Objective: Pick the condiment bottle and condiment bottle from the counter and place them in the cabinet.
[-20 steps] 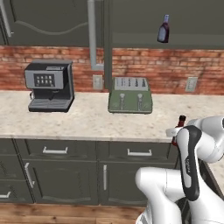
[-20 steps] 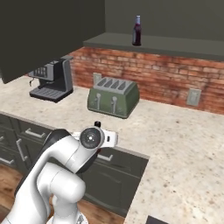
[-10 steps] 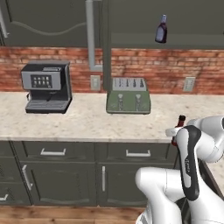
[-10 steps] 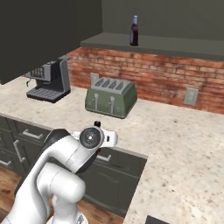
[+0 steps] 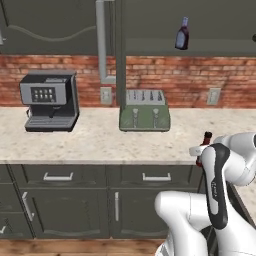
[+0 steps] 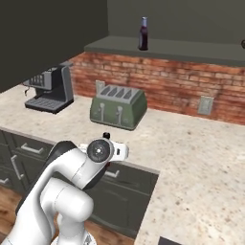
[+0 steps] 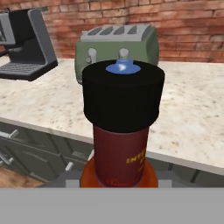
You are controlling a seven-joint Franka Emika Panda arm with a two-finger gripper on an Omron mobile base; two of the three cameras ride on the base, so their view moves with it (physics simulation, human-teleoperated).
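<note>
Red condiment bottle (image 7: 120,131) clamped upright in claw (image 7: 118,186)

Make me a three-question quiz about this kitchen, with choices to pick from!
1. Where is the dark bottle?
A. in the cabinet
B. on the floor
C. on the toaster

2. What colour is the toaster?
A. red
B. green
C. yellow

3. What is the pincer doing?
A. hanging open
B. pressing the coffee machine
C. holding a red bottle

Answers: 1 A, it stands on the cabinet shelf above the brick wall. 2 B, its body is green. 3 C, the black-capped bottle sits right in the hand view.
</note>
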